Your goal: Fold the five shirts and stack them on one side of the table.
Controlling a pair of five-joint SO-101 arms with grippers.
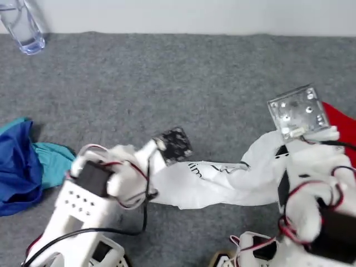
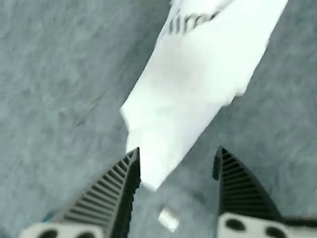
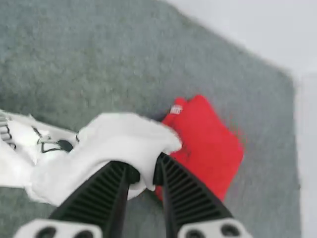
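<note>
Step in hand, as I judge it: spreading the white shirt (image 1: 222, 181) for folding. Your right gripper (image 3: 143, 173) is clamped on its bunched end, with the red shirt (image 3: 205, 144) just beyond. Your left gripper (image 2: 177, 154) stands apart, astride the shirt's corner. Next: close there and draw it taut.

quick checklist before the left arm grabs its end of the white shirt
1. Right gripper holds the white shirt: ok, shut on a bunch of cloth.
2. Left gripper open: ok, jaws apart.
3. Shirt corner between the left jaws: ok, it lies between them, close to one finger.
4. White shirt flat: not ok, bunched and twisted between the arms.
5. Red shirt free of the right grasp: cannot tell, it lies right behind the held cloth.
6. Blue shirt and teal shirt out of the way: ok, piled apart on the left arm's side.
</note>
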